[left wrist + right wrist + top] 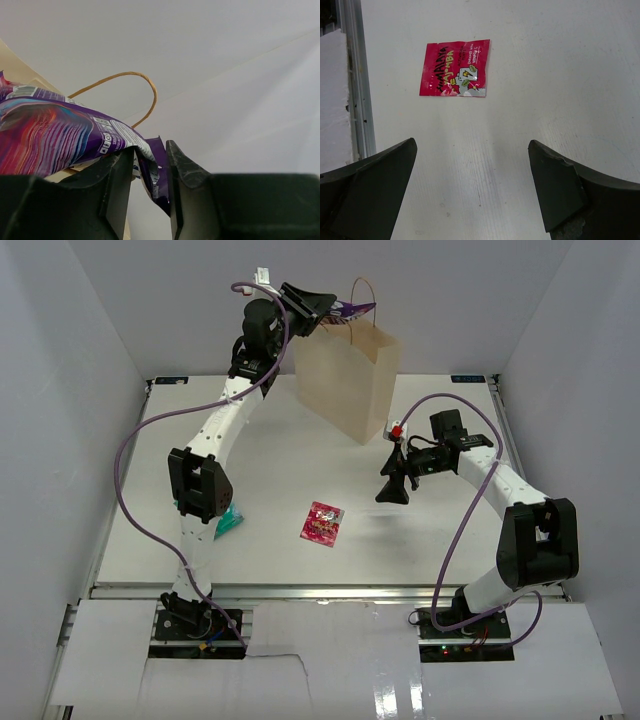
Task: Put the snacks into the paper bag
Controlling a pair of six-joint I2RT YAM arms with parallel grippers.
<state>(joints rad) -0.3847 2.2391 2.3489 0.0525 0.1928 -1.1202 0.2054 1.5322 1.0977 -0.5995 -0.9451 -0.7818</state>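
Observation:
The cream paper bag (350, 375) stands upright at the back of the table. My left gripper (322, 308) is raised above its left rim, opening around the purple-and-white pack (352, 310), which hangs over the bag's mouth. In the left wrist view the pack's corner is between the parted fingers, with a twine handle (145, 90) behind. The red-pink sachet (323, 522) lies flat at the table's middle. My right gripper (397, 485) is open and empty, to the sachet's right; the right wrist view shows the sachet (455, 75) ahead. A teal-and-white pack (230, 520) lies partly hidden under the left arm.
White walls enclose the table on three sides. A metal rail (330, 590) runs along the table's front edge, also seen in the right wrist view (357, 90). Purple cables loop off both arms.

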